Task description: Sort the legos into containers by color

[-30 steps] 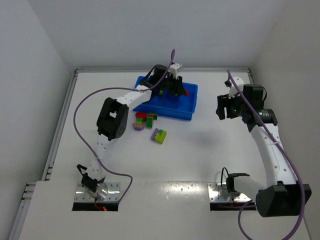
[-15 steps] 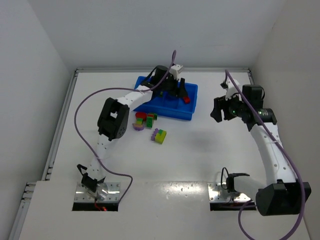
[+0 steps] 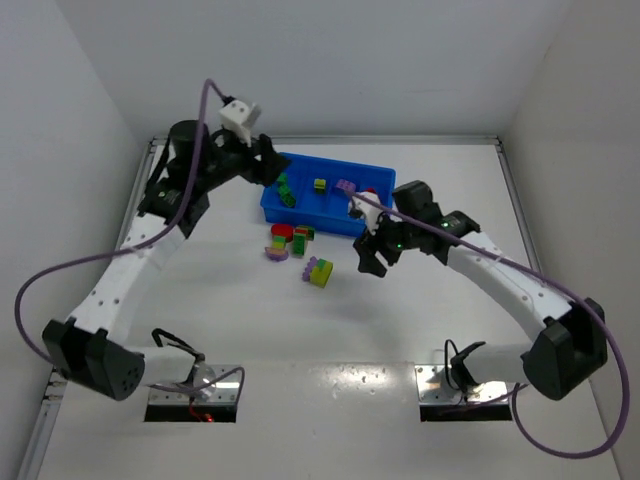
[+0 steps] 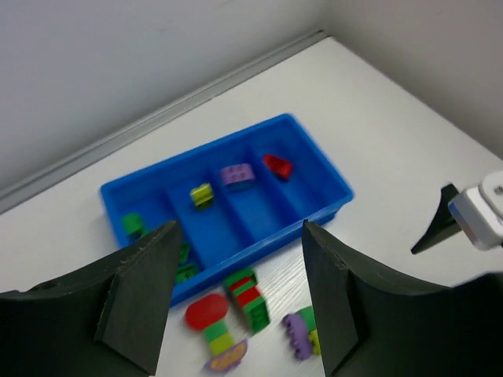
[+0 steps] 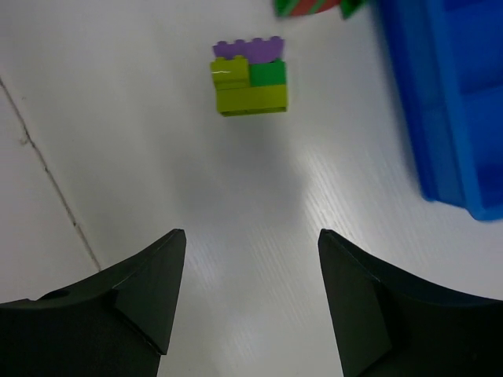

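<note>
A white tabletop [image 3: 420, 330] is enclosed by plain white walls. A bright blue rectangular plastic tray [image 4: 308, 187] with four side-by-side compartments is set toward the table's 12 o'clock. Small studded bricks are seen in the compartments; from the 9 o'clock end to the 3 o'clock end they are several green bricks [image 4: 132, 225], a yellow-green brick [image 4: 202, 195], a purple brick [image 4: 237, 175] and a red brick [image 4: 277, 165].

At the tray's 6 to 7 o'clock, three joined groups are left on the table:
- a red-topped cluster [image 3: 279, 243]
- a green-and-red stack [image 3: 300, 238]
- a purple, green and yellow-green cluster [image 3: 319, 271]

The left gripper [image 3: 266, 166] is held at the tray's 9 o'clock, its jaws parted, with nothing between them. The right gripper [image 3: 371, 252] is held at 3 o'clock of the last cluster, its jaws likewise apart and empty.
</note>
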Tool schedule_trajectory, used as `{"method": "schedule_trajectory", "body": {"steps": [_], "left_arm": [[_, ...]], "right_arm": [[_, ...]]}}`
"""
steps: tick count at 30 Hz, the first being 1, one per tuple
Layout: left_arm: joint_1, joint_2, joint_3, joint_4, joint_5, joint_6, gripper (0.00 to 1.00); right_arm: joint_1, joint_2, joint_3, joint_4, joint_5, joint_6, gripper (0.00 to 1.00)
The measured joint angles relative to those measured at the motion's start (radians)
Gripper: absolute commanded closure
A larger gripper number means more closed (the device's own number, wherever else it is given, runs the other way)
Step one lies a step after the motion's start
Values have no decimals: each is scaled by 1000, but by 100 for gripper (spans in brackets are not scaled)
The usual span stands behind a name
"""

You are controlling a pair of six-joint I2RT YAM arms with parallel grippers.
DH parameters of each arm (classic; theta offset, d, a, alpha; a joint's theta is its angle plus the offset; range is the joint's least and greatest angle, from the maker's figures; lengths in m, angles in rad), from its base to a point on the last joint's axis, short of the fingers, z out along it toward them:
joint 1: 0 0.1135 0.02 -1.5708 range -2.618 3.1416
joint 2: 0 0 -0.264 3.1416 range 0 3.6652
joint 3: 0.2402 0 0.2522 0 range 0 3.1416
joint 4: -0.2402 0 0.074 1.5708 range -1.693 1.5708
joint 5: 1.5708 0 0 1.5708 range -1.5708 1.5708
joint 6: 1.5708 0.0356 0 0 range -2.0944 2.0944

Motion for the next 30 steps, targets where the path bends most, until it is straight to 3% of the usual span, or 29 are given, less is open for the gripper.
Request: {"method": "schedule_trajectory", "body": {"steps": [5,17,24,30], "left_arm": [[78,-135,-108,-139,-77,71,34],[83,-237,-493,-319,-342,156,39],[60,-161,-509,-282,-399,117,39],[17,71,-422,-238,-385,49,39]], "right_arm": [[112,117,-11,75,27,6,31],[101,148,-27,171,143,59,31],[95,143,-35,173,167,70,31],[90,143,-35,174,173,74,31]]}}
